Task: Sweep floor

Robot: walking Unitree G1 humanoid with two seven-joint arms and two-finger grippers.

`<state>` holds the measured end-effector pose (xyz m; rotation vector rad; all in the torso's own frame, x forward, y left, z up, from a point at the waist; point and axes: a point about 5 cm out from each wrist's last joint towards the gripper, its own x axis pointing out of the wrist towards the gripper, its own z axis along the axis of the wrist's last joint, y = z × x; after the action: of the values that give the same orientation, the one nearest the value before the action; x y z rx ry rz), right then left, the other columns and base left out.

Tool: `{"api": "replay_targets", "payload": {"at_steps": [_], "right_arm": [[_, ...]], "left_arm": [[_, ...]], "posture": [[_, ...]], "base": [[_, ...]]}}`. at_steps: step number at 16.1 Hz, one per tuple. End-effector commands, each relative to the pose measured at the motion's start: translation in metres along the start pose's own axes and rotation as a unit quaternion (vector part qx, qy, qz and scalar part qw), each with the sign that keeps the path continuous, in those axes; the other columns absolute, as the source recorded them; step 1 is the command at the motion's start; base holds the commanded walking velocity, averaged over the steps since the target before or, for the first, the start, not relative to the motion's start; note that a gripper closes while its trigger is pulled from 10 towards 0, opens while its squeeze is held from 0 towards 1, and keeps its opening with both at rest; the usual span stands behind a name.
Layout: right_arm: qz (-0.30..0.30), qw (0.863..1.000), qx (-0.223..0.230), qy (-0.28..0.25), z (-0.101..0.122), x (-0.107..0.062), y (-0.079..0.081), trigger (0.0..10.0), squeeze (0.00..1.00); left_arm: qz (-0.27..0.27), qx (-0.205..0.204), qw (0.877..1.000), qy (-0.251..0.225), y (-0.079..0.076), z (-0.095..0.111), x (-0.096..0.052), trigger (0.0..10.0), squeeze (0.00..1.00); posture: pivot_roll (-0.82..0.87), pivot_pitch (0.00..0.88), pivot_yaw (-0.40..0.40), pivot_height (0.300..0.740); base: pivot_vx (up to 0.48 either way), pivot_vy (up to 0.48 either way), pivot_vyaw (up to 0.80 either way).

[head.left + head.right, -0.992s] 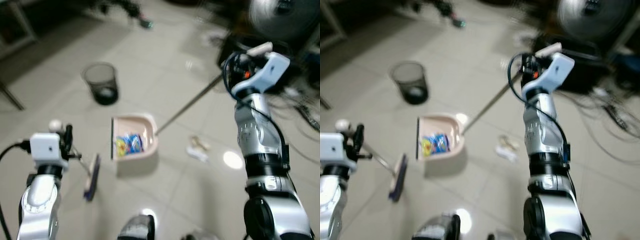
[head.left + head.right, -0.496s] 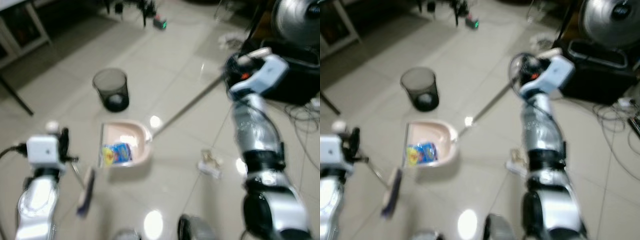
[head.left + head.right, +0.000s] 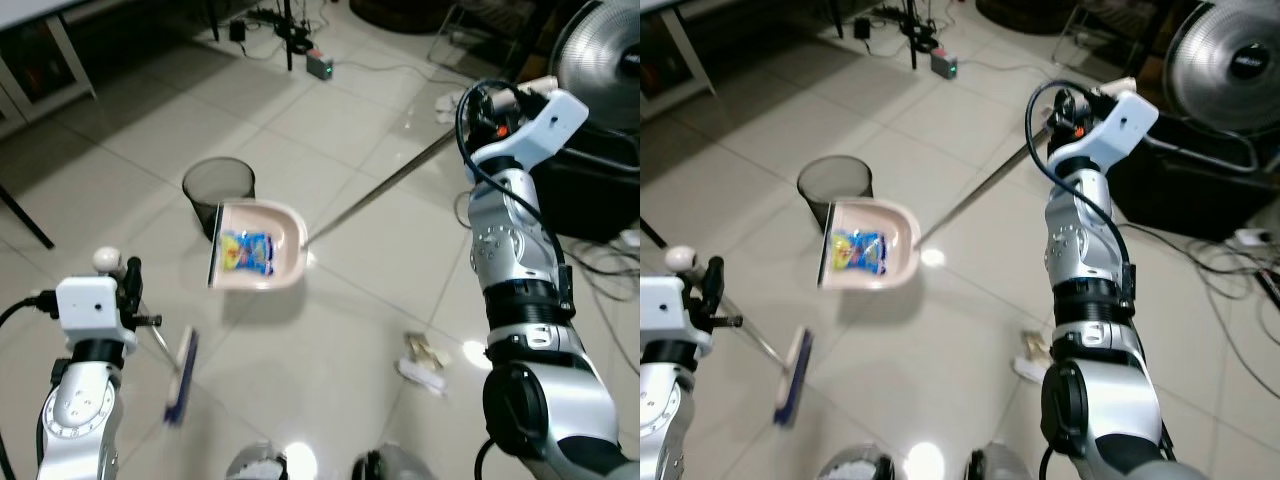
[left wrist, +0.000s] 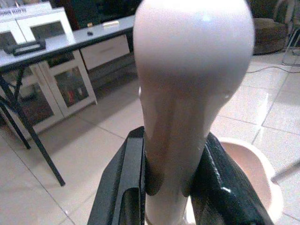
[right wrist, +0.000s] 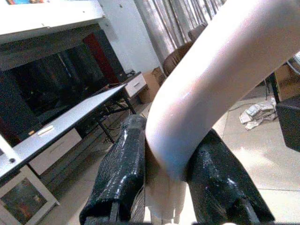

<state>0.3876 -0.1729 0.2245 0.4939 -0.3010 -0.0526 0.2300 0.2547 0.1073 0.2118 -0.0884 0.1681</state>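
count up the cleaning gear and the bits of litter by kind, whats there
dustpan, held by the right gripper: 1
broom, held by the left gripper: 1
mesh bin: 1
colourful wrappers in the dustpan: 1 bundle, number unclear
crumpled litter on the floor: 2 clumps
total: 6

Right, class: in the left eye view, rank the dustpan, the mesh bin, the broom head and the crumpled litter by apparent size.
1. Dustpan, held up nearer the camera, which flatters it.
2. Mesh bin, partly hidden behind it.
3. Broom head and crumpled litter: too alike to rank.
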Motion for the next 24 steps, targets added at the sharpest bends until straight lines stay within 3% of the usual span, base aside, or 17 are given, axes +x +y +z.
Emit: {"api": "replay_targets", "payload": {"at_steps": [1,5,13,19,24], "right_arm": [[-0.018,0.999,0.004,-0.031,0.014,0.003,-0.009,10.0,0.00],[-0.040,0.997,0.048,-0.038,0.017,0.007,-0.011,10.0,0.00],[-0.037,0.997,0.036,-0.052,0.021,0.008,-0.009,10.0,0.00],[-0.066,0.994,0.045,-0.075,0.028,0.004,-0.022,10.0,0.00],[-0.073,0.992,0.052,-0.090,0.036,0.003,-0.027,10.0,0.00]], "left_arm": [[-0.006,-0.003,1.000,-0.015,-0.005,0.005,0.000,10.0,0.00],[-0.006,-0.003,1.000,-0.015,-0.005,0.006,0.001,10.0,0.00],[-0.039,0.001,0.999,-0.032,-0.018,0.014,0.015,10.0,0.00],[-0.078,-0.001,0.996,-0.037,-0.027,0.019,0.029,10.0,0.00],[-0.088,-0.005,0.995,-0.038,-0.032,0.017,0.033,10.0,0.00]], "posture": [[0.15,0.130,-0.018,0.740],[0.16,0.127,-0.019,0.740],[0.13,0.126,0.008,0.740],[0.10,0.121,0.067,0.740],[0.09,0.110,0.064,0.740]], "base": [[0.469,0.000,0.00],[0.472,0.000,0.00],[0.471,0.000,0.20],[0.472,0.000,0.00],[0.472,0.000,0.00]]}}
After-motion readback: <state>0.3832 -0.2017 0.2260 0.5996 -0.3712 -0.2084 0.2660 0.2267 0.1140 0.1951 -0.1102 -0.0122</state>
